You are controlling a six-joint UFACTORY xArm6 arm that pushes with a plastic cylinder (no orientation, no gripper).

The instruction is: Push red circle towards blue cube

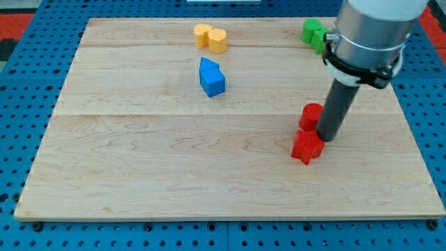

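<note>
Red circle (311, 115): small red block with a rounded top, seated on the pale wooden worktop (139, 174) in its right half, about mid-depth; its right side is hidden behind the dark rod, so only the left part shows. Rod: straight, dark, hanging from a grey cylindrical arm end at the upper right; my tip (327, 138) rests at the worktop surface just right of and slightly nearer than the red circle, seemingly touching it, though contact cannot be confirmed. Jaws: none fitted, only the rod, holding nothing. Second red block (306, 146): irregular, star-like outline, just near of the red circle and immediately left of my tip. Blue cube (212, 77): angular blue block, well apart from the red circle, to the left and farther back, near the worktop's centre line. Two yellow blocks (210, 37): side by side and touching, at the far edge, beyond the blue cube. Green blocks (313, 33): far right corner, partly hidden by the arm. Surround: blue pegboard (21, 84).
</note>
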